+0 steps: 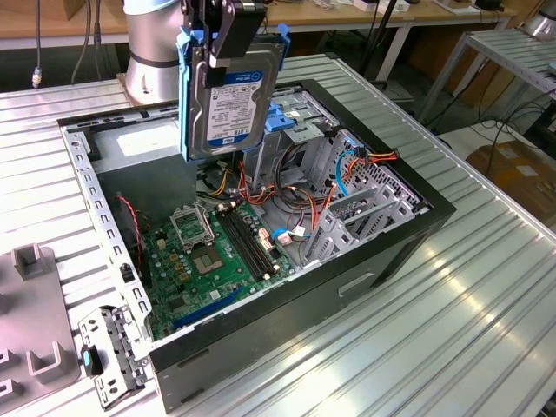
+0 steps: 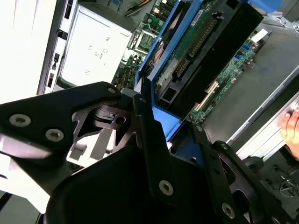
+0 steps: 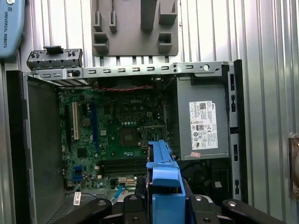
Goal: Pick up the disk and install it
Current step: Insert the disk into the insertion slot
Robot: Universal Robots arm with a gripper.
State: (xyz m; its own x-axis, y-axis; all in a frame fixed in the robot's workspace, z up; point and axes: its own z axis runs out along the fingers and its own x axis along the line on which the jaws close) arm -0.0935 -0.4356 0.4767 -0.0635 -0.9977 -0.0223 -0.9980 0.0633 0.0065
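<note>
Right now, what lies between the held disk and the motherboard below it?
In the exterior view, open air and a bundle of orange and red cables lie between the disk, hanging in the gripper, and the motherboard.

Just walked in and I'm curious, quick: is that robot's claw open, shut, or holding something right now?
Gripper: jaws shut on the disk, holding it upright above the open computer case.

The computer case point(image 1: 391, 256) is lying open, with free air above it where the disk point(image 1: 228, 95) is hanging. Inside the case, orange cables point(image 1: 288, 187) and a metal drive cage point(image 1: 363, 210) are crowding the exterior view's right, while the motherboard point(image 1: 187, 261) is sitting low and uncovered.
</note>
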